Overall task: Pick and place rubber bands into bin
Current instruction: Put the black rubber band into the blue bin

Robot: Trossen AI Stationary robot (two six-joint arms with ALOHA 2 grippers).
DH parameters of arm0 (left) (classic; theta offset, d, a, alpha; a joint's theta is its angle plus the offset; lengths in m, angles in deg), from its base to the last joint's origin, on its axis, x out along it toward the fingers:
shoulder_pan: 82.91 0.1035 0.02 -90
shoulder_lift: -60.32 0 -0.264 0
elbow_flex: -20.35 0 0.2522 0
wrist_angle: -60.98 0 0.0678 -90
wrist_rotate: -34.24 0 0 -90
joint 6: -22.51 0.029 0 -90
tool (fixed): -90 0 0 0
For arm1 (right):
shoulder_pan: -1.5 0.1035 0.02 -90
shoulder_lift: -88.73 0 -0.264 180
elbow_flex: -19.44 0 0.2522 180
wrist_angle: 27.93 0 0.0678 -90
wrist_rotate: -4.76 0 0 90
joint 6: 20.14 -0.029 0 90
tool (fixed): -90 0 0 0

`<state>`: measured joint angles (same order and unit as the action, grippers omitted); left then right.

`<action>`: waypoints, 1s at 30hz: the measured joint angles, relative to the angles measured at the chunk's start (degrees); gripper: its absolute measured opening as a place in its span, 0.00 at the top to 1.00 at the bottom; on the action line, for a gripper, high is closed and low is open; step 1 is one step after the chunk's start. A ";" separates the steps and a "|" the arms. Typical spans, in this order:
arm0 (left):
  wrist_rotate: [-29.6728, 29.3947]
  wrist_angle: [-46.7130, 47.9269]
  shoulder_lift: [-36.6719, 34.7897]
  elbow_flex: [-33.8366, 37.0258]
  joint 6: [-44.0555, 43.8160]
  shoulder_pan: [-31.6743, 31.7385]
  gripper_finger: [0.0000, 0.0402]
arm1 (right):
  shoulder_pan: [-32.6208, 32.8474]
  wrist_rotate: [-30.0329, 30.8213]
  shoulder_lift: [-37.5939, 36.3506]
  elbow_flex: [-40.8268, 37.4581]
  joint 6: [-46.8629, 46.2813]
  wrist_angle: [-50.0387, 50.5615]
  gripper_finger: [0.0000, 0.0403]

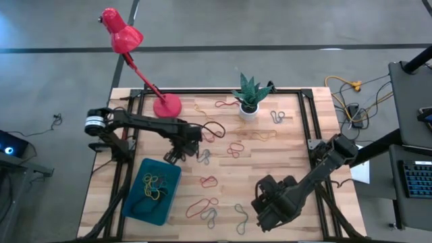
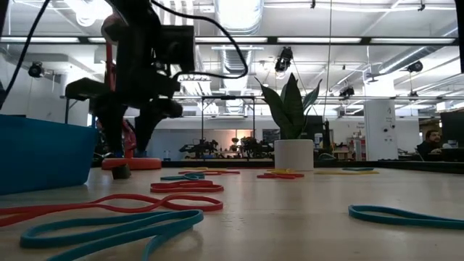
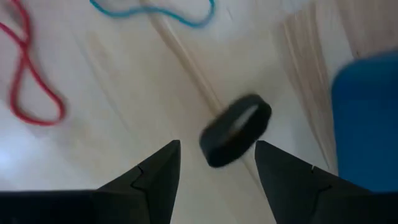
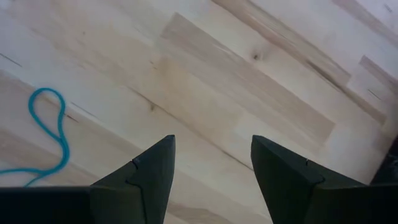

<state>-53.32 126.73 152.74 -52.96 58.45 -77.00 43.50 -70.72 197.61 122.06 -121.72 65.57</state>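
Left gripper open over a dark rubber band, probably wide, floppy and light; pinch one strand. Right gripper open, empty.

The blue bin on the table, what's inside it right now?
The bin holds a small tangle of rubber bands, yellow and dark ones, seen from above. From table height its wall hides the contents. Whether more bands lie beneath the tangle cannot be seen.
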 joint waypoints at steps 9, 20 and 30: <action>0.41 -3.75 -0.08 1.23 0.61 0.00 0.52 | -0.02 0.02 0.00 -0.28 -0.02 -0.34 0.51; 0.45 -6.35 0.31 4.14 0.50 0.00 0.52 | 0.00 0.02 0.00 -0.28 0.00 -0.63 0.51; 0.45 -8.20 0.31 5.53 0.39 0.00 0.52 | -0.02 -0.42 -0.07 -0.28 0.22 -0.70 0.51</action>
<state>-52.87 118.53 153.05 -47.43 58.84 -77.00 43.48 -71.13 197.55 121.77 -121.50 64.87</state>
